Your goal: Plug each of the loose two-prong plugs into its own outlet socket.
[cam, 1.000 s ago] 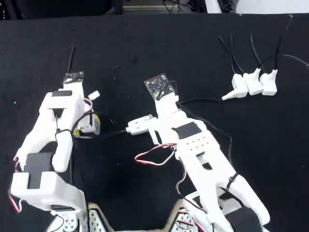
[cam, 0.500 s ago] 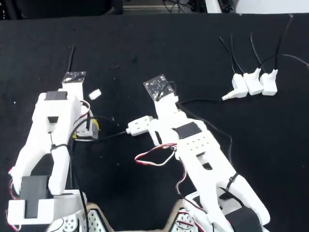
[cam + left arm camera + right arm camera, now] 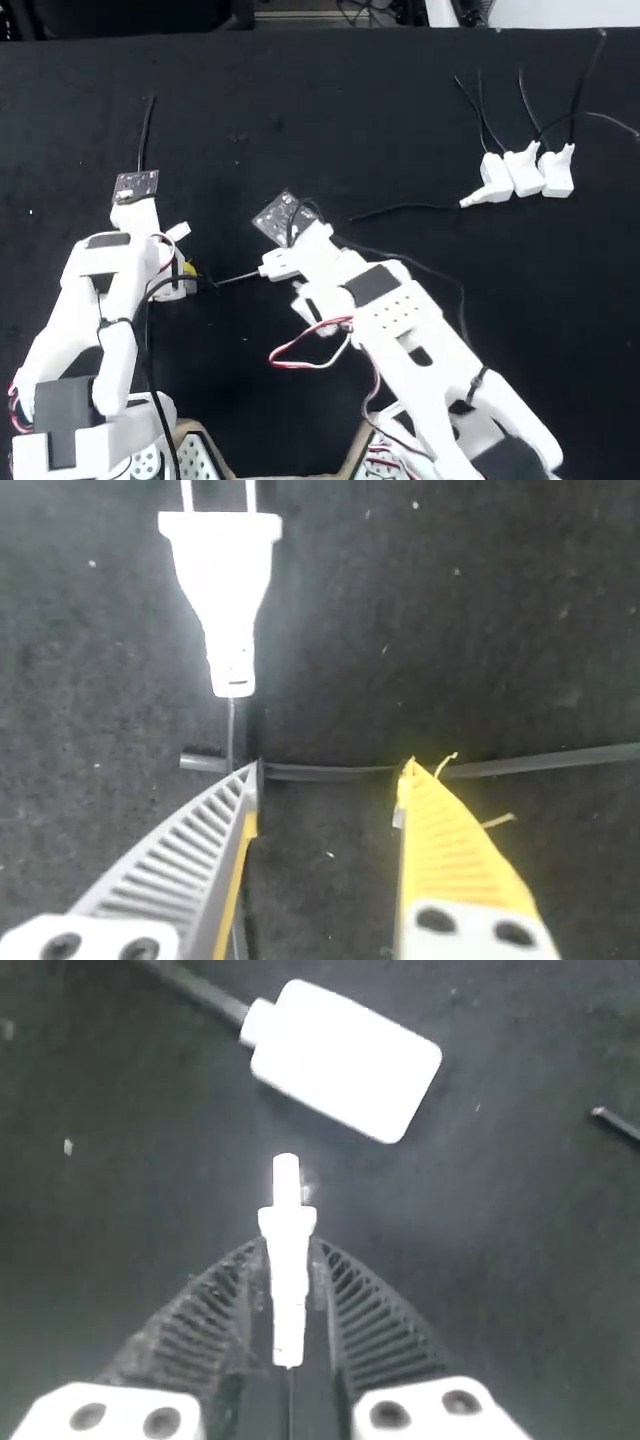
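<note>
Expect a light, rigid two-prong plug (image 3: pixel 220 590) on limp cord (image 3: pixel 231 730); pinch its flat body, clear of prongs. Note left gripper (image 3: pixel 328 772) gaping behind, right gripper (image 3: pixel 288 1252) clamping a white connector (image 3: pixel 286 1200).

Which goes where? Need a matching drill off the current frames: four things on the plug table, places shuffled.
Things
1. flat white two-prong plug
2. narrow white plastic plug
3. white rectangular socket block
4. thin black cable

Places
A. clamped in the shut right gripper
B. on the black table, ahead of the held plug's tip, apart from it
C. crossing the gap of the open left gripper
D. lying loose on the table beyond the left gripper

Pairs: 1-D, 2-A, 3-B, 4-C
</note>
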Robot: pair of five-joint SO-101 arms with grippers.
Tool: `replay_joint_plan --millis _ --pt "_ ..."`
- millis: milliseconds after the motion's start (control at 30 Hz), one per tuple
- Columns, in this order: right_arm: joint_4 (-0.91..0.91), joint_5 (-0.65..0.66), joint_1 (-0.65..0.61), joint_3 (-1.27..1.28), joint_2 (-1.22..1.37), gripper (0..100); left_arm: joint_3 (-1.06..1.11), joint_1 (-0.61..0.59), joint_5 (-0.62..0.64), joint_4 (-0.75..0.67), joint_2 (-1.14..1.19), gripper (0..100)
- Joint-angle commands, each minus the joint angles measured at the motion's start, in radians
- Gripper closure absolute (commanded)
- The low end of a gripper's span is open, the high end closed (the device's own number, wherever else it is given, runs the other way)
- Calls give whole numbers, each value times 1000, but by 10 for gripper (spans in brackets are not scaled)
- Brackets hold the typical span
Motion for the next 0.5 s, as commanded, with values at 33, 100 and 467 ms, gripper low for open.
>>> replay_joint_plan --millis 33,100,467 --pt "199 152 26 -53 -165 988 19 -21 51 -54 -14 784" --pt "213 227 91 -4 -220 988 19 -25 52 -55 -14 784" --pt "-23 516 382 367 -300 987 21 -27 51 -51 -14 784"
